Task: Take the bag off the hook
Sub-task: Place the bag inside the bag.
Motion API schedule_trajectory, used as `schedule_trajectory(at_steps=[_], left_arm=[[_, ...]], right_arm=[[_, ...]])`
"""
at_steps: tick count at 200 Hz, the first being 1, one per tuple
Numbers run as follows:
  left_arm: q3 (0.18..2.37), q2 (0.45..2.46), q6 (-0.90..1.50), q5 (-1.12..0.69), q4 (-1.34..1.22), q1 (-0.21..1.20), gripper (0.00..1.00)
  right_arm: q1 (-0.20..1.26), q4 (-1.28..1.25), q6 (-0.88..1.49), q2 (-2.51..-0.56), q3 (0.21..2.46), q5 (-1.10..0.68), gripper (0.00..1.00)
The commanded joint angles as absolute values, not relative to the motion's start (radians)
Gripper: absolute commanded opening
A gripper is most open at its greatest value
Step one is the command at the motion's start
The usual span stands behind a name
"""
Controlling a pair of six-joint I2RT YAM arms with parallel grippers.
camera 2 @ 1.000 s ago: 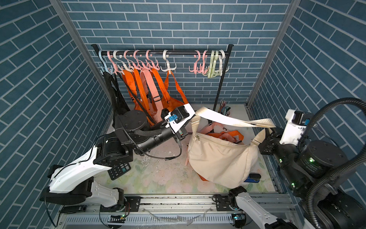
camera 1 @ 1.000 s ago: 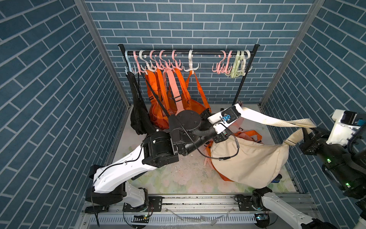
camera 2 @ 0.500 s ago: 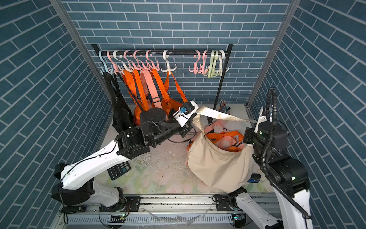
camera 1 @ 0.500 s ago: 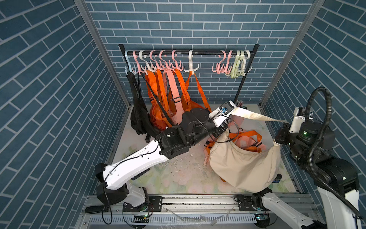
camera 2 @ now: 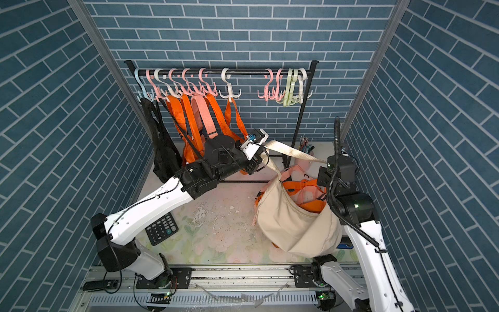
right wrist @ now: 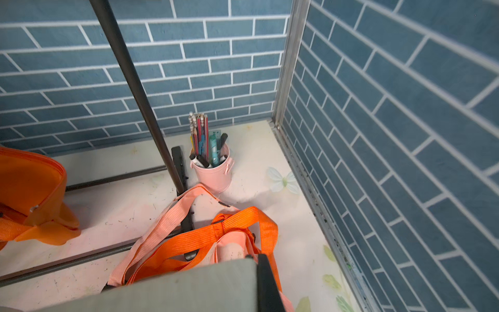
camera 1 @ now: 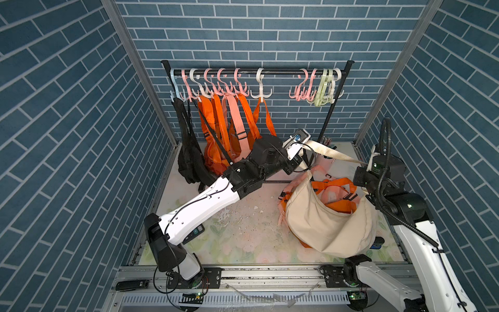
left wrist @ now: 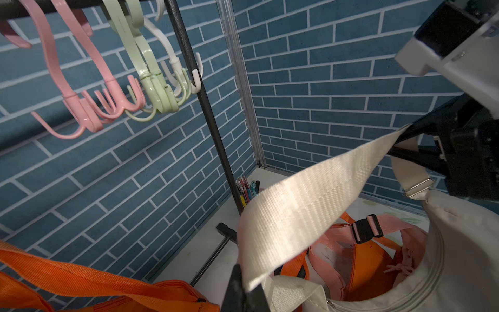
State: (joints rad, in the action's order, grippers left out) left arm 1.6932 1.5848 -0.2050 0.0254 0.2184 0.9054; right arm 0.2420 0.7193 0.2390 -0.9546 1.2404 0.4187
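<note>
The cream bag (camera 1: 326, 227) (camera 2: 294, 224) hangs by its cream strap (camera 1: 334, 155) (left wrist: 305, 200) between my two grippers, clear of every hook on the black rail (camera 1: 256, 72). My left gripper (camera 1: 306, 160) (left wrist: 244, 289) is shut on one end of the strap, in front of the rack. My right gripper (camera 1: 361, 178) (right wrist: 259, 281) is shut on the other end, near the right wall; in its wrist view the strap (right wrist: 189, 286) shows only at the bottom. The bag's body sags over bags lying on the floor. Empty pink and green hooks (camera 1: 316, 91) hang at the rail's right end.
A black bag (camera 1: 189, 151) and orange and pink bags (camera 1: 224, 129) hang on the left hooks. Orange and pink bags (camera 1: 333, 194) lie under the cream bag. A pink pencil cup (right wrist: 213, 167) stands by the rack's right post (camera 1: 333, 108). A calculator (camera 2: 161, 228) lies front left.
Both grippers have moved back toward the rack, still holding the strap. The right arm swung in from the right edge, and the cream bag has sunk lower over the floor bags.
</note>
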Motion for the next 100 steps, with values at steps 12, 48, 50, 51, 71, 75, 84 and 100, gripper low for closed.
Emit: schedule_trajectory(at_steps=[12, 48, 50, 51, 71, 75, 84, 100], left_arm=[[1.665, 1.631, -0.152, -0.005, 0.131, 0.831, 0.00], [1.622, 1.684, -0.111, -0.100, 0.031, 0.772, 0.00], [1.619, 1.687, -0.109, -0.102, 0.025, 0.769, 0.00], [1.617, 1.688, -0.109, -0.104, 0.022, 0.768, 0.00], [1.609, 1.721, -0.094, -0.138, -0.013, 0.742, 0.00], [1.610, 1.727, -0.092, -0.142, -0.017, 0.738, 0.00], [1.612, 1.743, -0.089, -0.147, -0.027, 0.732, 0.00], [1.616, 1.772, -0.089, -0.161, -0.049, 0.725, 0.00]], right_arm=[[0.153, 0.628, 0.308, -0.995, 1.170, 0.366, 0.00], [0.043, 0.556, 0.341, -1.050, 1.100, 0.251, 0.00], [0.037, 0.551, 0.344, -1.051, 1.096, 0.245, 0.00], [0.035, 0.549, 0.345, -1.053, 1.094, 0.243, 0.00], [-0.016, 0.499, 0.371, -1.081, 1.058, 0.186, 0.00], [-0.023, 0.489, 0.377, -1.089, 1.053, 0.175, 0.00], [-0.039, 0.467, 0.389, -1.103, 1.040, 0.154, 0.00], [-0.056, 0.433, 0.399, -1.132, 1.021, 0.135, 0.00]])
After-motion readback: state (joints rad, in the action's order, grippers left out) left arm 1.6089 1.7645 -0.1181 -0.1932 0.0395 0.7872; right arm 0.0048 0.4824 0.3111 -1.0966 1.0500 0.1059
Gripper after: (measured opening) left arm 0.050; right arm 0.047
